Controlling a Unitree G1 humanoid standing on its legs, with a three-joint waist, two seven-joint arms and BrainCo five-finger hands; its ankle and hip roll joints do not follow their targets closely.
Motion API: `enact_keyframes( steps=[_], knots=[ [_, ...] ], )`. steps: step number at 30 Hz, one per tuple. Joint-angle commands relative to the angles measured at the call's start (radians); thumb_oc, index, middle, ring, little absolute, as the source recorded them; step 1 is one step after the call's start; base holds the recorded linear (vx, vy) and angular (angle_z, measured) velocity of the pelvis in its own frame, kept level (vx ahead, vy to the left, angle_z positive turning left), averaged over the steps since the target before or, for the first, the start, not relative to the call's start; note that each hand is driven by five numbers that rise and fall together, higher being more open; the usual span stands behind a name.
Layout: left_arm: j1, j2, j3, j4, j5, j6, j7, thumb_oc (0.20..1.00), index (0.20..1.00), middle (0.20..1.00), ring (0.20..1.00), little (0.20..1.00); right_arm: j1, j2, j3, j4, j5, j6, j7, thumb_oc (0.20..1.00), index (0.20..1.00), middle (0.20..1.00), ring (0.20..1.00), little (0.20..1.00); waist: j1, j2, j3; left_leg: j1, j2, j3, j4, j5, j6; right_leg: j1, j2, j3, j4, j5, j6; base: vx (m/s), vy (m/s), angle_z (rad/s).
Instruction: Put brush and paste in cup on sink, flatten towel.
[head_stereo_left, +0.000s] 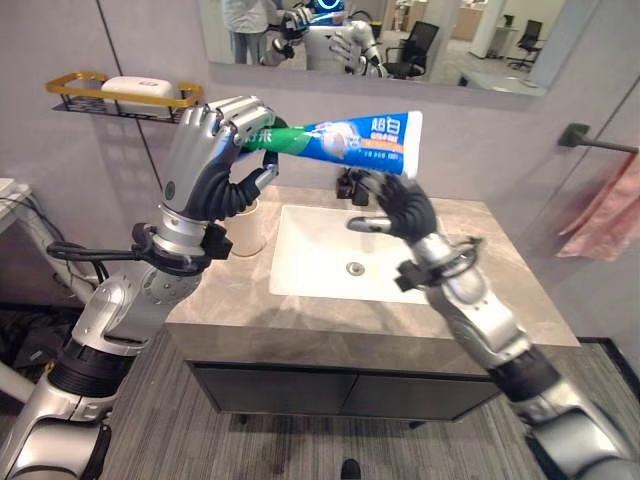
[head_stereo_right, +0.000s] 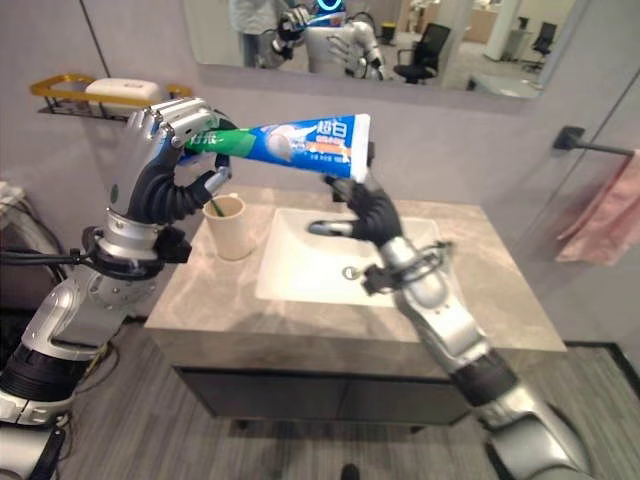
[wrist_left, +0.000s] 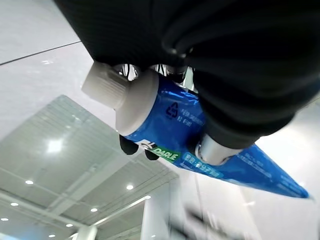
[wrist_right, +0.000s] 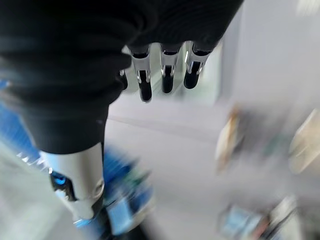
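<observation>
A blue and green toothpaste tube (head_stereo_left: 340, 140) is held level, high above the counter. My left hand (head_stereo_left: 215, 150) is shut on its green cap end, and the white cap (wrist_left: 107, 87) sticks out past the fingers. Just under the tube's flat end is my right hand (head_stereo_left: 400, 205), its fingers (wrist_right: 165, 75) straight and open; I cannot tell whether they touch the tube. A beige cup (head_stereo_right: 230, 225) stands on the counter left of the basin, a green toothbrush handle (head_stereo_right: 213, 208) leaning in it. A pink towel (head_stereo_left: 605, 215) hangs at the right wall.
The white basin (head_stereo_left: 340, 250) sits in a grey stone counter (head_stereo_left: 250, 305) with a dark faucet (head_stereo_left: 355, 187) behind it. A gold wall shelf (head_stereo_left: 120, 95) with a white case is at upper left. A dark towel rail (head_stereo_left: 590, 140) is on the right wall. A mirror hangs above.
</observation>
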Motion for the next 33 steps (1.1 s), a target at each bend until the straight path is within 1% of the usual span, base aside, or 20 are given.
enact_keyframes(
  steps=[1,3,4,6,10,16,17,18,19,20,23,26,27,28,29,30,33],
  knots=[
    [-0.022,0.016,0.016,-0.014,-0.041,0.005,0.046,0.2,0.2,0.2,0.2,0.2,-0.077,-0.009,-0.059,-0.026,0.052,-0.074,-0.011,1.0,1.0,1.0,1.0,1.0,0.002,-0.012,-0.003,-0.048,0.007,-0.059,0.007,0.059,-0.004,0.138,-0.066,-0.064,0.003,-0.082,0.091,0.02,0.005,0.31],
    [-0.003,0.004,0.011,-0.017,-0.042,0.001,0.044,0.2,0.2,0.2,0.2,0.2,-0.081,0.029,-0.053,-0.019,0.067,-0.086,-0.014,1.0,1.0,1.0,1.0,1.0,0.01,-0.015,-0.002,-0.049,0.006,-0.064,0.007,0.059,-0.004,0.145,-0.069,-0.075,0.003,-0.083,0.091,0.02,0.009,0.18],
    [0.005,0.0,0.01,-0.016,-0.044,0.0,0.044,0.2,0.2,0.2,0.2,0.2,-0.083,0.034,-0.054,-0.024,0.074,-0.087,-0.013,1.0,1.0,1.0,1.0,1.0,0.013,-0.016,-0.001,-0.049,0.006,-0.067,0.007,0.059,-0.005,0.147,-0.07,-0.079,0.003,-0.083,0.09,0.02,0.013,0.08],
    [0.023,-0.016,-0.007,-0.016,-0.053,-0.008,0.036,0.2,0.2,0.2,0.2,0.2,-0.091,0.073,-0.042,-0.027,0.131,-0.095,-0.002,1.0,1.0,1.0,1.0,1.0,0.022,-0.019,0.002,-0.053,0.003,-0.077,0.007,0.06,-0.005,0.152,-0.073,-0.09,0.003,-0.085,0.089,0.01,0.012,0.09],
    [0.048,-0.016,-0.024,-0.01,-0.065,-0.015,0.025,0.2,0.2,0.2,0.2,0.2,-0.106,0.082,-0.038,-0.051,0.149,-0.106,-0.005,1.0,1.0,1.0,1.0,1.0,0.029,-0.026,0.004,-0.061,0.001,-0.092,0.007,0.062,-0.003,0.157,-0.076,-0.107,0.003,-0.085,0.089,0.01,0.01,0.06],
    [0.094,-0.047,-0.055,-0.005,-0.091,-0.02,0.005,0.2,0.2,0.2,0.2,0.2,-0.099,0.142,-0.039,-0.065,0.193,-0.124,-0.022,1.0,1.0,1.0,1.0,1.0,0.037,-0.035,0.008,-0.069,-0.006,-0.105,0.007,0.061,0.003,0.161,-0.082,-0.119,0.003,-0.085,0.088,0.01,0.023,0.12],
    [0.096,-0.048,-0.058,-0.006,-0.091,-0.02,0.002,0.2,0.2,0.2,0.2,0.2,-0.098,0.143,-0.037,-0.071,0.194,-0.124,-0.021,0.755,0.755,0.755,0.755,0.755,0.037,-0.036,0.008,-0.069,-0.007,-0.105,0.007,0.06,0.004,0.162,-0.084,-0.122,0.003,-0.084,0.089,0.01,0.034,0.08],
    [0.096,-0.05,-0.064,-0.006,-0.095,-0.018,-0.001,0.2,0.2,0.2,0.2,0.2,-0.095,0.145,-0.035,-0.074,0.196,-0.124,-0.023,0.589,0.589,0.589,0.589,0.589,0.036,-0.036,0.007,-0.069,-0.009,-0.105,0.007,0.059,0.005,0.163,-0.086,-0.123,0.003,-0.083,0.09,0.0,0.033,0.04],
    [0.1,-0.054,-0.07,-0.005,-0.1,-0.019,-0.006,0.2,0.2,0.2,0.2,0.2,-0.094,0.149,-0.036,-0.074,0.195,-0.126,-0.027,0.307,0.307,0.307,0.307,0.307,0.036,-0.036,0.008,-0.068,-0.011,-0.106,0.007,0.057,0.007,0.162,-0.089,-0.123,0.003,-0.081,0.091,0.0,0.037,0.01],
    [0.106,-0.062,-0.077,-0.003,-0.105,-0.019,-0.008,0.2,0.2,0.2,0.2,0.2,-0.09,0.158,-0.037,-0.071,0.196,-0.129,-0.031,0.2,0.2,0.2,0.2,0.2,0.038,-0.037,0.009,-0.068,-0.013,-0.106,0.007,0.055,0.01,0.162,-0.09,-0.123,0.003,-0.08,0.093,0.0,0.0,0.0],
    [0.119,-0.071,-0.086,0.0,-0.114,-0.02,-0.015,0.2,0.2,0.2,0.2,0.2,-0.076,0.171,-0.044,-0.064,0.198,-0.134,-0.038,0.2,0.2,0.2,0.2,0.2,0.039,-0.038,0.011,-0.067,-0.018,-0.108,0.007,0.052,0.015,0.164,-0.094,-0.122,0.007,-0.079,0.093,0.0,0.013,0.0],
    [0.139,-0.09,-0.109,0.004,-0.14,-0.018,-0.029,0.206,0.206,0.206,0.206,0.206,-0.043,0.184,-0.053,-0.074,0.195,-0.136,-0.05,0.2,0.2,0.2,0.2,0.2,0.039,-0.039,0.023,-0.064,-0.03,-0.118,0.007,0.047,0.029,0.156,-0.103,-0.124,0.041,-0.086,0.094,-0.01,0.083,0.04],
    [0.146,-0.093,-0.112,0.005,-0.143,-0.018,-0.031,0.263,0.263,0.263,0.263,0.263,-0.036,0.189,-0.055,-0.075,0.194,-0.136,-0.052,0.2,0.2,0.2,0.2,0.2,0.04,-0.039,0.025,-0.063,-0.033,-0.12,0.007,0.047,0.032,0.154,-0.106,-0.123,0.047,-0.087,0.095,-0.02,0.087,0.09],
    [0.157,-0.096,-0.115,0.006,-0.145,-0.016,-0.038,0.423,0.423,0.423,0.423,0.423,-0.027,0.196,-0.057,-0.074,0.198,-0.135,-0.051,0.2,0.2,0.2,0.2,0.2,0.042,-0.039,0.028,-0.063,-0.037,-0.122,0.007,0.045,0.036,0.153,-0.109,-0.124,0.049,-0.087,0.096,-0.02,0.089,0.08],
    [0.17,-0.096,-0.113,0.004,-0.143,-0.011,-0.044,0.74,0.74,0.74,0.74,0.74,-0.018,0.201,-0.059,-0.074,0.198,-0.134,-0.053,0.2,0.2,0.2,0.2,0.2,0.046,-0.039,0.031,-0.061,-0.043,-0.125,0.007,0.042,0.041,0.153,-0.112,-0.126,0.05,-0.085,0.098,-0.02,0.086,0.06],
    [0.182,-0.097,-0.108,0.003,-0.138,-0.005,-0.045,1.0,1.0,1.0,1.0,1.0,-0.009,0.205,-0.06,-0.075,0.195,-0.133,-0.056,0.2,0.2,0.2,0.2,0.2,0.048,-0.041,0.032,-0.061,-0.046,-0.126,0.007,0.041,0.044,0.156,-0.115,-0.127,0.049,-0.083,0.099,-0.02,0.084,0.04],
    [0.264,-0.11,-0.087,0.001,-0.136,-0.001,-0.046,1.0,1.0,1.0,1.0,1.0,0.02,0.196,-0.075,-0.073,0.159,-0.127,-0.078,0.2,0.2,0.2,0.2,0.2,0.059,-0.045,0.034,-0.059,-0.064,-0.126,0.007,0.033,0.06,0.159,-0.13,-0.129,0.053,-0.074,0.108,-0.02,0.095,0.04]
  ],
)
